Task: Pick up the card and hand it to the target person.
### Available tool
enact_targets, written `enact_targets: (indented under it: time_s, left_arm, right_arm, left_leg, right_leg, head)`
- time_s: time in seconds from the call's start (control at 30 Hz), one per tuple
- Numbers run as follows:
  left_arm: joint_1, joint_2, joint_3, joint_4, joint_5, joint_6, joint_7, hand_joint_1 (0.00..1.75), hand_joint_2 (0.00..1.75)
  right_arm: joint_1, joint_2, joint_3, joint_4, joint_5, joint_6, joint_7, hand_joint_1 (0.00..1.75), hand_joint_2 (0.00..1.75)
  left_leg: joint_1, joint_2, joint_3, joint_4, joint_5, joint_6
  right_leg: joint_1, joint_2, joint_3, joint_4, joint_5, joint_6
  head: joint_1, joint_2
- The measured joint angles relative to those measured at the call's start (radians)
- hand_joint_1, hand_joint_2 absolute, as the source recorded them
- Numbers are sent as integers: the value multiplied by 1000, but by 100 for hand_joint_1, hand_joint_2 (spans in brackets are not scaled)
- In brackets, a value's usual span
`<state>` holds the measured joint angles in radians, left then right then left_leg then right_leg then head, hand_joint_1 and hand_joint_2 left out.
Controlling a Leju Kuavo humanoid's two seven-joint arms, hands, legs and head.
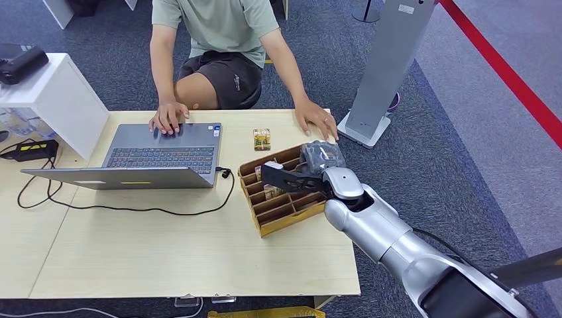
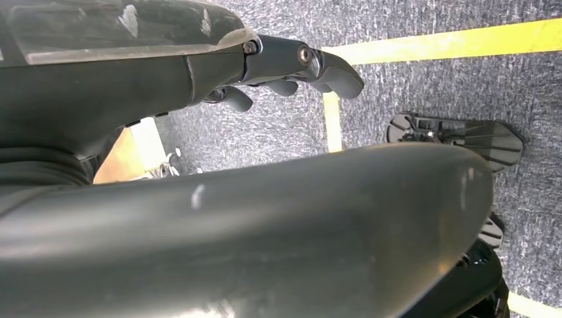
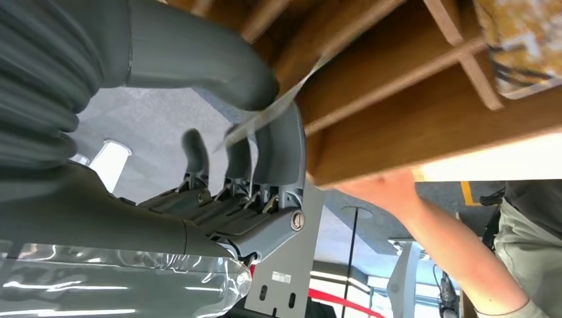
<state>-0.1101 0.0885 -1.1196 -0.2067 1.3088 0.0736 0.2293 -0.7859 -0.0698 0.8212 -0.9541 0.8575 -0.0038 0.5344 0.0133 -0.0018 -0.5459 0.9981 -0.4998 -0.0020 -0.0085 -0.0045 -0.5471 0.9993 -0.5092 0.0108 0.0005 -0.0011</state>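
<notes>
While the right hand pinches a card between thumb and fingers over the wooden organizer, lifting it clear and reaching toward the person comes next.

Office or reception-style test area: grey carpet floor with red boundary tape, light wooden table, open laptop, grey kiosk stand.

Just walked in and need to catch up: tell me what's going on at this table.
The robot's right hand is over the wooden card holder and pinches a card between thumb and fingers. A person sits across the table, one hand on the laptop. Another card lies flat on the table. The left hand hangs by the floor.
</notes>
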Motion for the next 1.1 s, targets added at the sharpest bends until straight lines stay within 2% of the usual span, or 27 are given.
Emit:
enact_targets:
  time_s: [0.2, 0.77, 0.93, 1.1]
  left_arm:
    - [0, 0, -1, 0, -4, -6, -1, 0, 0]
    - [0, 0, -8, 0, 1, 1, -11, 0, 0]
    - [0, 0, -10, 0, -3, 0, -8, 0, 0]
    - [0, 0, -15, 0, -10, 0, -8, 0, 0]
  right_arm:
    - [0, 0, -1, 0, -4, 0, 0, 143, 175]
    - [-5, -1, -3, -28, -2, -17, -13, 143, 175]
    - [-53, -1, -5, -67, -17, -6, -17, 143, 175]
    - [-140, 3, -7, -77, -25, -36, -33, 143, 175]
  left_leg:
    - [0, 0, 0, 0, 0, 0]
    - [0, 0, 0, 0, 0, 0]
    - [0, 0, 0, 0, 0, 0]
    - [0, 0, 0, 0, 0, 0]
  right_leg:
    - [0, 0, 0, 0, 0, 0]
    - [0, 0, 0, 0, 0, 0]
    - [0, 0, 0, 0, 0, 0]
    - [0, 0, 0, 0, 0, 0]
  head:
    - [0, 0]
    - [0, 0]
    - [0, 0]
    - [0, 0]
